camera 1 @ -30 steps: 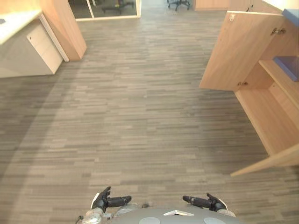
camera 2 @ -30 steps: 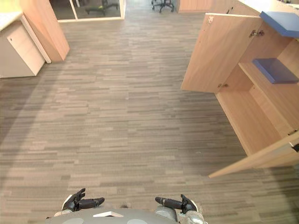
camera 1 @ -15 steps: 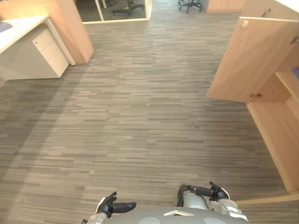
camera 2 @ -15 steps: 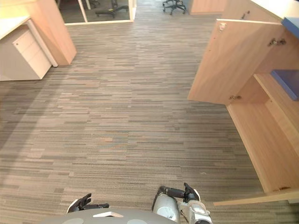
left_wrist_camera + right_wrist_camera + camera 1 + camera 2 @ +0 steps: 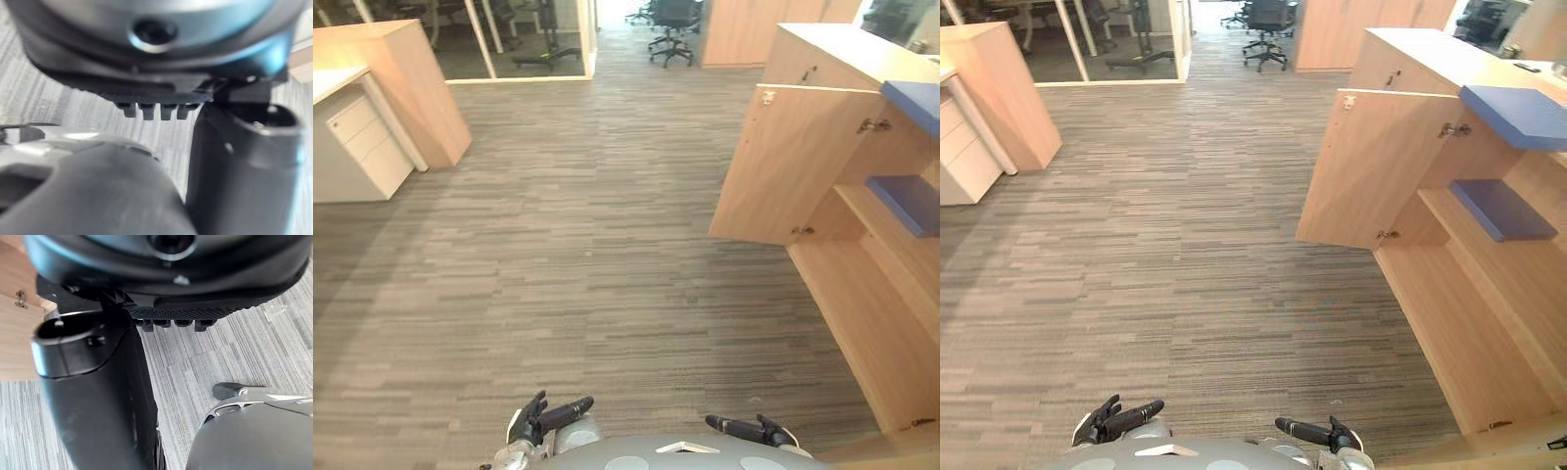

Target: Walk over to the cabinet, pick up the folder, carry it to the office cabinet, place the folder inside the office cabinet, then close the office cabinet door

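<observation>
The left hand [image 5: 540,419] and right hand [image 5: 751,428] are holding their fingers straight, gripping nothing, above grey striped carpet [image 5: 578,245]. The office cabinet [image 5: 1469,323] is standing with two doors open. Two blue folders are lying there: the lower folder [image 5: 1502,209] on its shelf, the upper folder [image 5: 1514,115] on top.

Two blue folders [image 5: 1503,209], one open cabinet [image 5: 1469,323], two robot hands [image 5: 540,421].
</observation>
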Tool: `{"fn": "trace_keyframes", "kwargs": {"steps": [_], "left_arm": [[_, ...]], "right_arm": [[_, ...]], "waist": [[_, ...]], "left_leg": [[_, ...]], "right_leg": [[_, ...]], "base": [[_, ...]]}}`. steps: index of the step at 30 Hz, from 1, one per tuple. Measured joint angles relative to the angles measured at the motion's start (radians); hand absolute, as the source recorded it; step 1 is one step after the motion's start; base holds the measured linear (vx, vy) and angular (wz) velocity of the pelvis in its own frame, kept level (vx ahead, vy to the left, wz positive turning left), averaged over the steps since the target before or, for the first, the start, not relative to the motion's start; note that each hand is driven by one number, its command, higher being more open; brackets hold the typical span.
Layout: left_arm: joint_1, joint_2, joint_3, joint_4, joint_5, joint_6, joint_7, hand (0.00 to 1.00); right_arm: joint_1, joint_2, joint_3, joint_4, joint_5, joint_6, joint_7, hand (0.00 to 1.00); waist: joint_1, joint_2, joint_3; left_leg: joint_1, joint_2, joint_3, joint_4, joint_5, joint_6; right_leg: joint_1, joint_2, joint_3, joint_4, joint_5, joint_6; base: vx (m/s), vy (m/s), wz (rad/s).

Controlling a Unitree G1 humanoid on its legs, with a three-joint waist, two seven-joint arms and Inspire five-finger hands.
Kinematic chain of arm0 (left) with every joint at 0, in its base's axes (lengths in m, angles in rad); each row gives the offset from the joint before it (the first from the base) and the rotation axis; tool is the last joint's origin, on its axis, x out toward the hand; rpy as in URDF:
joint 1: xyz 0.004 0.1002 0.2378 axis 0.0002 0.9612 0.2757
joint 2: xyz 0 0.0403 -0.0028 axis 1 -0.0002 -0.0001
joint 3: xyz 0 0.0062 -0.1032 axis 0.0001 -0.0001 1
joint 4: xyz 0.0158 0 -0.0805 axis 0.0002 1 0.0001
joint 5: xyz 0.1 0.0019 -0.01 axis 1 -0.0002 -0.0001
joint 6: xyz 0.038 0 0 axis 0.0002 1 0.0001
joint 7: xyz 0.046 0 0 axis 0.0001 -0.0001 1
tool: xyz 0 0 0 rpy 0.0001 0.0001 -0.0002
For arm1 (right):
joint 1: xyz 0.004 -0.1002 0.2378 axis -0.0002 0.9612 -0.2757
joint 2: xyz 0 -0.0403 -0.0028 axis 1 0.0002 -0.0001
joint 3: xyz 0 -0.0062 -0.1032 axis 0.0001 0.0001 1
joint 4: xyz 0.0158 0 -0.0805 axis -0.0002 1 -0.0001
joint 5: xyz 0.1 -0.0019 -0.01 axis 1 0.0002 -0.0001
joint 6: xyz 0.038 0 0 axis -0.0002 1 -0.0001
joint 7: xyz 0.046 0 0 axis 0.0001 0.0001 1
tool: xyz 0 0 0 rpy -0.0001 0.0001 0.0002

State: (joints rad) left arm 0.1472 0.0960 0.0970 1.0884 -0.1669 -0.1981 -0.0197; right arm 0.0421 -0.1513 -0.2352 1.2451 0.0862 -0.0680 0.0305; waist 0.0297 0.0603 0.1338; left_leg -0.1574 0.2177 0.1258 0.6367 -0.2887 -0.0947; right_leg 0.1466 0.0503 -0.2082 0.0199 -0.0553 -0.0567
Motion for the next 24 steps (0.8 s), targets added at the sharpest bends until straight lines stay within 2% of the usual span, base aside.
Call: {"fn": "trace_keyframes", "kwargs": {"steps": [1, 2, 3, 4, 5, 6, 7, 8, 10, 12, 13, 14, 15, 17, 19, 20, 21, 22, 23, 24], "left_arm": [[-0.004, -0.001, -0.001, 0.001, -0.011, 0.001, 0.007, 1.00], [-0.005, -0.002, 0.000, 0.002, -0.018, 0.002, 0.008, 1.00], [0.000, -0.002, -0.001, 0.002, -0.025, 0.003, 0.012, 1.00], [0.002, -0.002, -0.001, 0.009, -0.027, 0.003, 0.016, 1.00], [-0.009, 0.005, -0.001, 0.013, -0.028, 0.003, 0.018, 1.00], [-0.023, 0.012, 0.000, 0.021, -0.029, 0.003, 0.021, 1.00], [-0.023, 0.019, 0.022, 0.025, -0.037, 0.004, 0.024, 1.00], [-0.008, 0.005, 0.053, 0.031, -0.064, 0.004, 0.024, 1.00], [0.005, -0.009, 0.077, 0.034, -0.074, 0.004, 0.025, 1.00], [0.022, -0.023, 0.081, 0.052, -0.077, 0.004, 0.027, 1.00], [0.033, -0.025, 0.081, 0.060, -0.079, 0.004, 0.024, 1.00], [0.042, -0.023, 0.080, 0.060, -0.082, 0.004, 0.024, 1.00], [0.063, -0.017, 0.080, 0.061, -0.100, 0.004, 0.025, 1.00], [0.079, -0.010, 0.080, 0.063, -0.101, 0.005, 0.027, 1.00], [0.074, -0.011, 0.089, 0.062, -0.100, 0.005, 0.027, 1.00], [0.068, -0.013, 0.099, 0.062, -0.100, 0.005, 0.027, 1.00], [0.064, -0.017, 0.110, 0.062, -0.101, 0.005, 0.026, 1.00], [0.061, -0.009, 0.118, 0.060, -0.100, 0.005, 0.024, 1.00], [0.060, -0.009, 0.119, 0.064, -0.100, 0.006, 0.027, 1.00], [0.061, -0.022, 0.117, 0.083, -0.100, 0.006, 0.030, 1.00]], "right_arm": [[0.003, 0.000, 0.000, -0.006, 0.002, -0.003, 0.001, 1.00], [0.005, 0.001, 0.000, -0.006, 0.005, -0.006, 0.000, 1.00], [0.019, 0.002, 0.010, -0.013, 0.020, -0.006, -0.001, 1.00], [0.027, 0.005, 0.013, -0.021, 0.021, -0.006, -0.004, 1.00], [0.027, 0.011, 0.013, -0.022, 0.022, -0.006, -0.005, 1.00], [0.029, 0.016, 0.012, -0.021, 0.024, -0.005, -0.007, 1.00], [0.033, 0.019, 0.013, -0.021, 0.039, -0.004, -0.011, 1.00], [0.042, 0.020, 0.013, -0.022, 0.039, -0.006, -0.010, 1.00], [0.042, 0.014, 0.011, -0.023, 0.039, -0.007, -0.008, 1.00], [0.046, 0.002, 0.007, -0.024, 0.038, -0.009, 0.003, 1.00], [0.043, -0.002, -0.011, -0.028, 0.039, -0.009, 0.008, 1.00], [0.040, -0.001, -0.031, -0.037, 0.044, -0.010, 0.009, 1.00], [0.039, 0.019, -0.059, -0.064, 0.047, -0.029, 0.009, 1.00], [0.040, 0.021, -0.061, -0.064, 0.038, -0.033, 0.008, 1.00], [0.035, 0.030, -0.063, -0.063, 0.038, -0.029, 0.004, 1.00], [0.027, 0.029, -0.069, -0.063, 0.038, -0.028, 0.003, 1.00], [0.022, 0.034, -0.070, -0.062, 0.038, -0.026, -0.001, 1.00], [0.019, 0.046, -0.069, -0.063, 0.038, -0.026, -0.003, 1.00], [0.018, 0.050, -0.069, -0.062, 0.039, -0.026, -0.004, 1.00], [0.018, 0.038, -0.068, -0.062, 0.039, -0.026, -0.006, 1.00]], "waist": [[-0.004, 0.000, 0.000], [-0.003, -0.001, 0.001], [0.002, -0.004, -0.004], [0.005, 0.000, -0.006], [0.003, -0.018, -0.004], [-0.001, -0.032, 0.001], [0.000, -0.036, 0.004], [0.012, -0.037, 0.001], [0.020, -0.031, -0.005], [0.022, -0.006, -0.024], [0.022, 0.003, -0.025], [0.019, 0.001, -0.023], [-0.004, -0.017, -0.023], [-0.018, -0.021, -0.029], [-0.026, -0.021, -0.026], [-0.028, -0.027, -0.018], [-0.030, -0.039, -0.007], [-0.030, -0.059, 0.000], [-0.029, -0.065, 0.005], [-0.028, -0.037, 0.006]], "left_leg": [[-0.006, -0.043, -0.059, -0.177, 0.024, -0.015], [-0.008, -0.058, -0.081, -0.236, 0.073, -0.014], [0.016, -0.089, -0.095, -0.304, 0.150, -0.016], [0.031, -0.123, -0.099, -0.336, 0.177, -0.006], [0.029, -0.134, -0.090, -0.333, 0.169, 0.005], [0.030, -0.148, -0.084, -0.314, 0.152, 0.027], [0.041, -0.158, -0.063, -0.278, 0.144, 0.046], [0.082, -0.178, -0.045, -0.267, 0.110, 0.066], [0.122, -0.191, -0.013, -0.290, 0.088, 0.083], [0.197, -0.218, 0.041, -0.371, 0.075, 0.098], [0.248, -0.236, 0.075, -0.427, 0.088, 0.121], [0.276, -0.248, 0.090, -0.449, 0.093, 0.130], [0.345, -0.284, 0.100, -0.500, 0.098, 0.141], [0.398, -0.294, 0.096, -0.528, 0.099, 0.146], [0.422, -0.286, 0.095, -0.539, 0.099, 0.147], [0.424, -0.282, 0.093, -0.539, 0.099, 0.147], [0.428, -0.279, 0.093, -0.536, 0.099, 0.146], [0.437, -0.280, 0.096, -0.535, 0.091, 0.134], [0.448, -0.274, 0.097, -0.536, 0.082, 0.121], [0.449, -0.237, 0.108, -0.537, 0.066, 0.102]], "right_leg": [[0.000, -0.018, 0.024, -0.010, -0.002, 0.004], [0.005, -0.027, 0.034, -0.022, -0.001, 0.005], [0.018, -0.045, 0.062, -0.059, 0.003, 0.015], [0.025, -0.060, 0.088, -0.077, 0.019, 0.041], [0.018, -0.077, 0.095, -0.074, 0.025, 0.052], [0.018, -0.097, 0.100, -0.068, 0.026, 0.081], [0.030, -0.115, 0.110, -0.063, 0.024, 0.106], [0.038, -0.141, 0.144, -0.031, -0.003, 0.121], [0.033, -0.162, 0.170, 0.024, -0.038, 0.135], [-0.067, -0.190, 0.195, 0.260, -0.098, 0.140], [-0.171, -0.212, 0.196, 0.496, -0.116, 0.130], [-0.220, -0.231, 0.189, 0.622, -0.115, 0.130], [-0.291, -0.291, 0.123, 0.864, -0.116, 0.127], [-0.290, -0.324, 0.012, 0.931, -0.133, 0.104], [-0.286, -0.326, -0.106, 0.876, -0.170, 0.082], [-0.284, -0.325, -0.128, 0.841, -0.182, 0.080], [-0.285, -0.324, -0.160, 0.727, -0.187, 0.081], [-0.283, -0.318, -0.185, 0.580, -0.158, 0.087], [-0.265, -0.302, -0.194, 0.539, -0.161, 0.082], [-0.239, -0.244, -0.196, 0.466, -0.150, 0.068]], "base": [[0.17, 0.246, -0.94], [0.21, 0.259, -1.03], [0.28, 0.246, -0.98], [0.31, 0.223, -0.85], [0.29, 0.209, -0.43], [0.27, 0.208, -0.22], [0.32, 0.262, -0.46], [0.27, 0.214, -0.52], [0.21, 0.188, -0.63], [0.20, 0.234, -0.70], [0.14, 0.209, -0.44], [0.21, 0.222, -0.42], [0.21, 0.144, -0.13], [0.23, 0.055, 0.02], [0.25, -0.033, 0.11], [0.24, -0.095, 0.02], [0.18, -0.125, -0.22], [0.18, -0.144, -0.36], [0.16, -0.172, -0.55], [0.15, -0.155, -0.62]]}}
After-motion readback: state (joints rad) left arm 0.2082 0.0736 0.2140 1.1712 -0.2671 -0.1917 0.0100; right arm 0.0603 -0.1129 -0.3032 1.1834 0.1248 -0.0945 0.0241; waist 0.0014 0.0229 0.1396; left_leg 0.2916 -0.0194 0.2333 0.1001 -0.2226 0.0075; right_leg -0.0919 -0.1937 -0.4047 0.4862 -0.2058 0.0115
